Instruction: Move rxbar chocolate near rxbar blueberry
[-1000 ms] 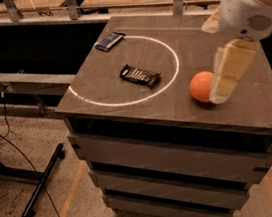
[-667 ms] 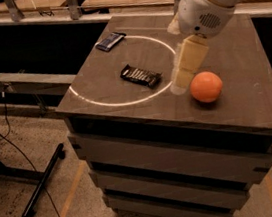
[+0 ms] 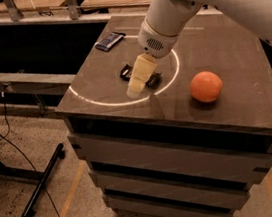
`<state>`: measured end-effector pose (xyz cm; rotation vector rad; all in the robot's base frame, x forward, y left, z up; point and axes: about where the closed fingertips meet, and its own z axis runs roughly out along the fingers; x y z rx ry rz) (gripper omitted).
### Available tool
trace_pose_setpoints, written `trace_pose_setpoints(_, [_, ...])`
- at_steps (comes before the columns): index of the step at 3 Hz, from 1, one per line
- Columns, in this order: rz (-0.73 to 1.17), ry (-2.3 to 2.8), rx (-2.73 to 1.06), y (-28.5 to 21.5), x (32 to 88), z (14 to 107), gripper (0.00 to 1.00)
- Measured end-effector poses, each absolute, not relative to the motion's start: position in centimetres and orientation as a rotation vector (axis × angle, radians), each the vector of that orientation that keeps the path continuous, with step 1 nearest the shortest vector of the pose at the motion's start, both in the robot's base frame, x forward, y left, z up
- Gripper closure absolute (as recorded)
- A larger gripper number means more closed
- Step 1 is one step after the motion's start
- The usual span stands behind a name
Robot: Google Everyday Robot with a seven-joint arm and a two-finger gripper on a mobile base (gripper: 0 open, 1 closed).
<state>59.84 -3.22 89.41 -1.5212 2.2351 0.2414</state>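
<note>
The rxbar chocolate (image 3: 126, 72), a black-wrapped bar, lies near the middle of the brown cabinet top (image 3: 227, 42), inside a white ring of light. My gripper (image 3: 134, 88) hangs straight over it and covers its middle, so only the two ends of the bar show, left and right of the gripper. The rxbar blueberry (image 3: 110, 41), a dark blue shiny bar, lies at the far left corner of the top, well behind the gripper and apart from the black bar.
An orange ball-shaped fruit (image 3: 206, 86) sits on the top, right of the gripper. The cabinet's front edge (image 3: 167, 113) is close below the gripper. A black stand leg (image 3: 40, 182) and cables lie on the floor at left. Workbenches stand behind.
My arm has swung left from beside the orange fruit, across the top, and now covers the black bar. The bars and the fruit have not moved.
</note>
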Motion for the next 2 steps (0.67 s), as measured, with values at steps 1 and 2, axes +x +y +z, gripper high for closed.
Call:
trace_pose_setpoints(1, [0.237,2.37,-1.379,-4.2,61.8,85.8,0.0])
trace_pose_setpoints(2, [0.226,2.47,-1.294,-5.1,63.3,83.2,0.0])
